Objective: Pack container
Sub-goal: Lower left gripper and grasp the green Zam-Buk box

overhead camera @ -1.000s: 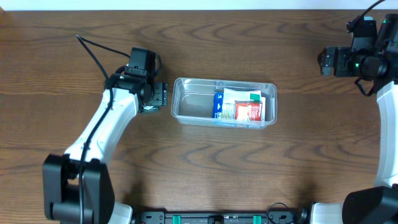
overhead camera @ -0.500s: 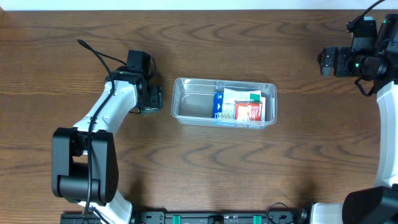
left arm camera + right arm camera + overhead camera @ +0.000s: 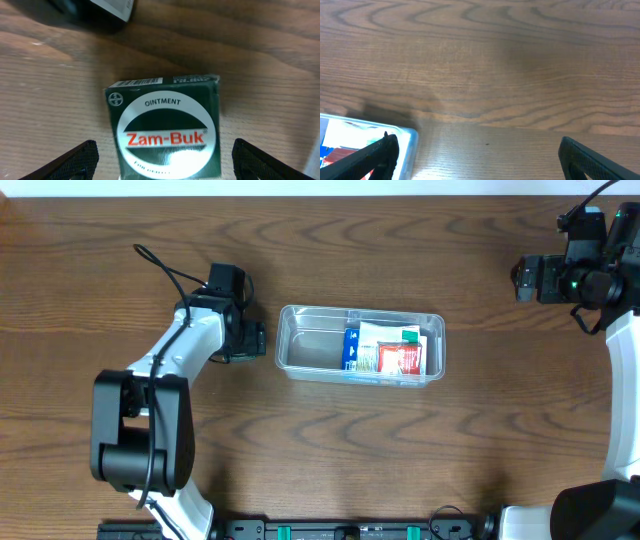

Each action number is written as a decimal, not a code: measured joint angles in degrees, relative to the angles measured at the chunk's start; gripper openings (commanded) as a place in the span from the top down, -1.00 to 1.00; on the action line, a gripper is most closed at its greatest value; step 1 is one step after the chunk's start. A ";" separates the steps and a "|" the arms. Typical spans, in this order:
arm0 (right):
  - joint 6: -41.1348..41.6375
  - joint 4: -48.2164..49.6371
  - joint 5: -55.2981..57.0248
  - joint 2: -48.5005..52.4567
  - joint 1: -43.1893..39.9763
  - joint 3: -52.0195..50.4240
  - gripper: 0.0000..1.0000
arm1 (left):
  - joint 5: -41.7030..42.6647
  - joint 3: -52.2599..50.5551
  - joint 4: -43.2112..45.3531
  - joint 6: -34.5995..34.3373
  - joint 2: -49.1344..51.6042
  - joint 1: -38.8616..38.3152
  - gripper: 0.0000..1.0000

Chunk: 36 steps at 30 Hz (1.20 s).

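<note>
While L jaws gape wide astride green Zam-Buk box [image 3: 165, 130] on tabletop [image 3: 50, 75], clear of its sides, R jaws spread fully, gripping nothing. Container [image 3: 308, 348] mid-tabletop btwn arms, cartons [image 3: 390, 352] in its R half.

Container [image 3: 305, 348]: clear plastic rectangular tub, rounded corners, rimmed. It stands upright and open-topped at mid worktop [image 3: 320, 450], long axis left to right in the overhead view. The right half holds small boxes [image 3: 400, 360] in blue, red, white and green. The left half is bare.
</note>
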 measured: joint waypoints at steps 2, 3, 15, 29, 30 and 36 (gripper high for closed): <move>0.00 0.00 -0.02 0.00 0.00 0.00 -0.98 | 0.15 0.00 0.09 0.02 0.79 0.00 -0.73; 0.00 0.00 -0.02 0.00 0.00 0.00 -0.98 | 0.22 0.00 0.22 0.02 1.07 0.00 -0.73; 0.00 -0.02 -0.02 0.00 0.00 0.00 -0.98 | 0.39 0.00 1.25 0.17 1.99 0.00 -0.50; 0.00 0.00 -0.02 0.00 0.00 0.00 -0.99 | 0.35 0.02 0.37 0.87 2.49 0.00 -0.07; 0.00 0.00 -0.02 0.00 0.00 0.00 -0.99 | 0.35 0.02 -0.20 0.87 2.38 0.00 -0.07; 0.00 0.00 -0.02 0.00 0.00 0.00 -0.99 | 0.59 0.37 -6.45 0.85 0.39 -0.02 -0.07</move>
